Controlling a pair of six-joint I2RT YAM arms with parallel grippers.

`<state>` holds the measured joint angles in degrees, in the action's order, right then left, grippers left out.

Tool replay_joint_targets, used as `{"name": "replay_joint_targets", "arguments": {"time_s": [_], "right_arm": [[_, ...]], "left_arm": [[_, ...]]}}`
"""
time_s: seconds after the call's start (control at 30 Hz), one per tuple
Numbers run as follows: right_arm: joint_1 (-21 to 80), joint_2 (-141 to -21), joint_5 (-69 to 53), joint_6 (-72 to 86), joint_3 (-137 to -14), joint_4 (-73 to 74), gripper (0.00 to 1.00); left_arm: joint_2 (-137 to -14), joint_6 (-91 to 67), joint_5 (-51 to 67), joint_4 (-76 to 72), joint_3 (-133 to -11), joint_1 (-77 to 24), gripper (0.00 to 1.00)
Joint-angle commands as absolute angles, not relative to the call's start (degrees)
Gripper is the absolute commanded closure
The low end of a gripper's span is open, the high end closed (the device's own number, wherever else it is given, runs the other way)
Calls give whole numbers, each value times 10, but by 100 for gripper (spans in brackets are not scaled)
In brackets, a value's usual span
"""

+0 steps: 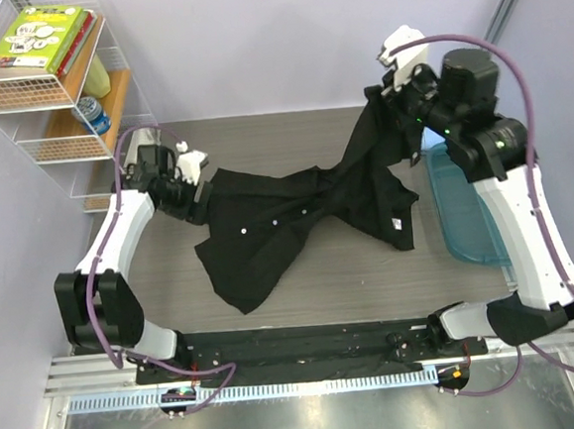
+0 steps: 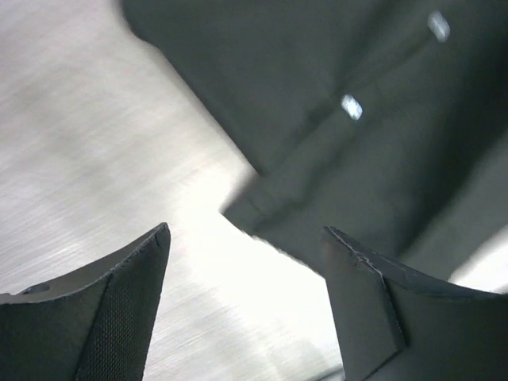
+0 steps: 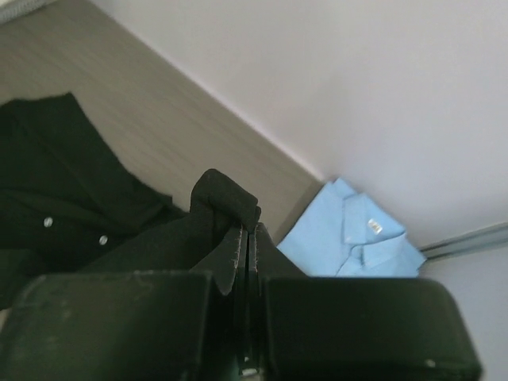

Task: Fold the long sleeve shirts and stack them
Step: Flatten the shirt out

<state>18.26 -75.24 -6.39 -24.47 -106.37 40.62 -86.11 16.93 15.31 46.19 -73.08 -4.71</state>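
The black shirt point(image 1: 297, 209) is seen from above spread and twisted across the table point(image 1: 302, 283). Its right end is lifted at the right gripper point(image 1: 389, 92), and the left gripper point(image 1: 196, 194) is set at its left edge. In the left wrist view, the hem and pale buttons point(image 2: 352, 106) are shown just beyond fingers point(image 2: 119, 317) spread wide apart, with nothing gripped. In the right wrist view, the jaws are pressed together on black cloth. A folded blue shirt point(image 3: 349, 234), hidden from above, is revealed by the wall point(image 3: 357, 95).
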Motion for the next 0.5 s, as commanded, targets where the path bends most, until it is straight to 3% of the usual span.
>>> {"name": "replay_joint_targets", "arguments": {"time_s": [0.0, 0.17, 0.33, 0.47], "right_arm": [[183, -759, -91, -237, -1021, 429, 99], [184, -759, -70, -236, -981, 421, 99], [184, -763, -35, -238, -954, 408, 99], [183, -765, -6, -246, -947, 402, 99]], "left_arm": [[-762, 267, 261, 557, -672, -74, 25], [-670, 273, 179, 574, -539, -270, 34], [-702, 249, 83, 550, -498, -432, 50], [-761, 210, 33, 518, -486, -521, 43]]}}
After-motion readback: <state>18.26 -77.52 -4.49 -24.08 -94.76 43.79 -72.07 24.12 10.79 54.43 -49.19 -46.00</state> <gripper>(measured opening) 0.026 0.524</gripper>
